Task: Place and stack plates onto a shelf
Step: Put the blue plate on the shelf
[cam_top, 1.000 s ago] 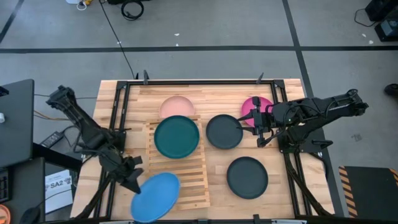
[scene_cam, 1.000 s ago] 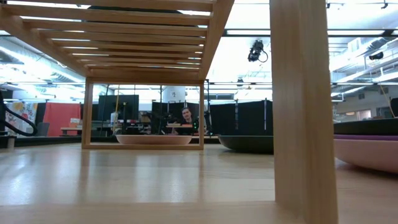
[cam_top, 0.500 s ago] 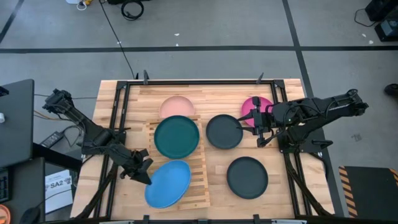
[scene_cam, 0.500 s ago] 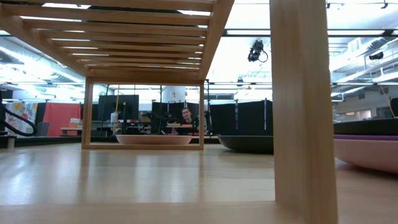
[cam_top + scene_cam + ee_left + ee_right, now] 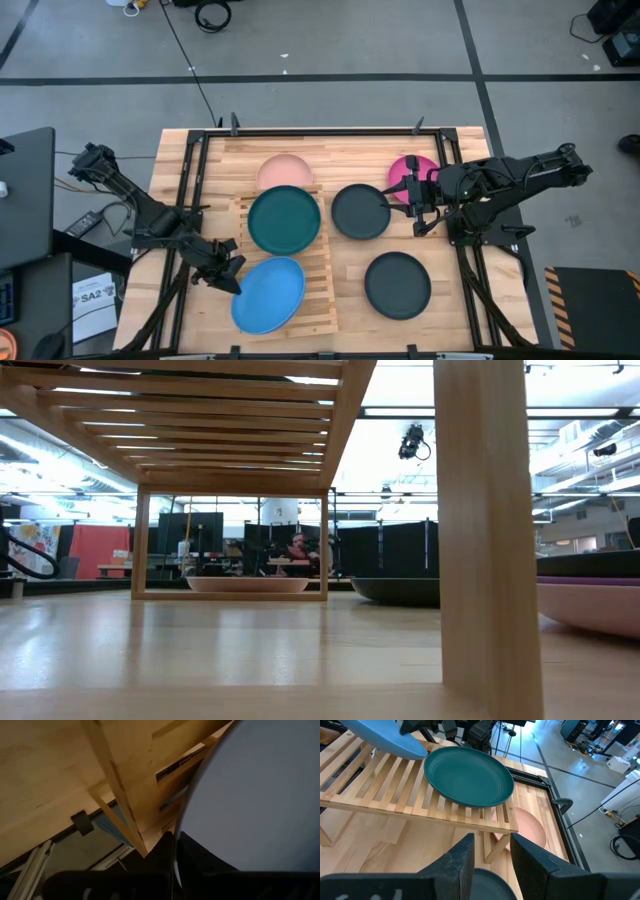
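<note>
My left gripper is shut on a blue plate over the near left part of the wooden slatted shelf. A teal plate lies flat on the shelf's far half. A salmon pink plate lies on the table beyond the shelf. Two dark grey plates and a magenta plate lie on the table to the right. My right gripper is open and empty, above the table between the magenta plate and the far dark grey plate. My left gripper pinches the blue plate's rim on its left side between its two fingers, one on each face. The fingers come from the table's left. The plate is tilted over the shelf's slats; whether its lower edge touches them I cannot tell.
The black frame rails run along the table's left and right sides. In the low view the shelf's legs stand close in front, with people in the room far behind. Bare tabletop lies near the front edge right of the shelf.
My left gripper has gone toward the table's right and far edges with the blue plate, from off the shelf's near left corner to over its near left part. Most of this came in the first half second. The plate has stayed tilted in the hold.
</note>
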Motion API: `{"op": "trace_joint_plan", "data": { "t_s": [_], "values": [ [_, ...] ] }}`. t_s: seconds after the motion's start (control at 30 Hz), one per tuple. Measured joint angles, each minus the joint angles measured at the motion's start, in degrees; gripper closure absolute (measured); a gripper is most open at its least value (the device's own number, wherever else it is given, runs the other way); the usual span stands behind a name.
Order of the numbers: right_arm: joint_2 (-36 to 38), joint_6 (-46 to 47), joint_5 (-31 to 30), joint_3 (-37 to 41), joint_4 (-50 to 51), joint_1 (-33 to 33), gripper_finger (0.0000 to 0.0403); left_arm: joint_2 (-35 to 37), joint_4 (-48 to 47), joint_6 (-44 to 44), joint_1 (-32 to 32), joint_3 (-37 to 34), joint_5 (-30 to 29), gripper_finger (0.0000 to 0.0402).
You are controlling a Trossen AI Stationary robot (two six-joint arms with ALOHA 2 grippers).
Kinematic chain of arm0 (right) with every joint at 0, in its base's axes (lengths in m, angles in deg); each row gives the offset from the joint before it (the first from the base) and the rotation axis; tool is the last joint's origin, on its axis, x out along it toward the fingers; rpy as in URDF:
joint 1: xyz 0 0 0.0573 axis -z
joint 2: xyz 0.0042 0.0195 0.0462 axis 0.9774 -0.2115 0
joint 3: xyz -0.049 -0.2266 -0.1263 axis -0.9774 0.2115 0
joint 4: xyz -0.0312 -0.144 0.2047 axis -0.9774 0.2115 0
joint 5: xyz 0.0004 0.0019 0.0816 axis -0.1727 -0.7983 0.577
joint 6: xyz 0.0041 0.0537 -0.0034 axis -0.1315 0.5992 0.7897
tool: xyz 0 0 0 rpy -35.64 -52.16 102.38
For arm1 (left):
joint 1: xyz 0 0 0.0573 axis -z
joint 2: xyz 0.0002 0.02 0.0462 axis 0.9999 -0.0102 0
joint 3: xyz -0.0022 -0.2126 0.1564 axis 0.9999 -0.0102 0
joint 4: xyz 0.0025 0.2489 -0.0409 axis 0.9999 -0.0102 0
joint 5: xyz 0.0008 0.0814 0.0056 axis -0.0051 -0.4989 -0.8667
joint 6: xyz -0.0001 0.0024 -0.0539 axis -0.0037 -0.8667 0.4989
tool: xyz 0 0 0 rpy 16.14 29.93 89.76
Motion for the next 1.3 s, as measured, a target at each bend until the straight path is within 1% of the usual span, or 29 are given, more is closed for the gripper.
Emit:
{"op": "trace_joint_plan", "data": {
  "t_s": [0.27, 0.83, 1.1, 1.3],
  "values": [
    [0.00, 0.01, 0.02, 0.00, 0.00, 0.00, 0.0271, 0.00, 0.38, -0.03, 0.00, 0.02, 0.02, 0.0364],
    [0.00, 0.00, 0.02, 0.00, 0.00, 0.00, 0.0271, 0.02, 0.92, -0.04, 0.00, 0.02, 0.04, 0.0359],
    [0.00, 0.01, 0.01, 0.00, 0.00, 0.00, 0.0271, -0.02, 3.69, -0.07, 0.00, 0.02, -0.50, 0.0356],
    [0.00, 0.00, 0.01, 0.00, -0.01, 0.00, 0.0271, -0.02, 3.87, -0.07, 0.00, 0.02, -0.63, 0.0329]
  ]
}}
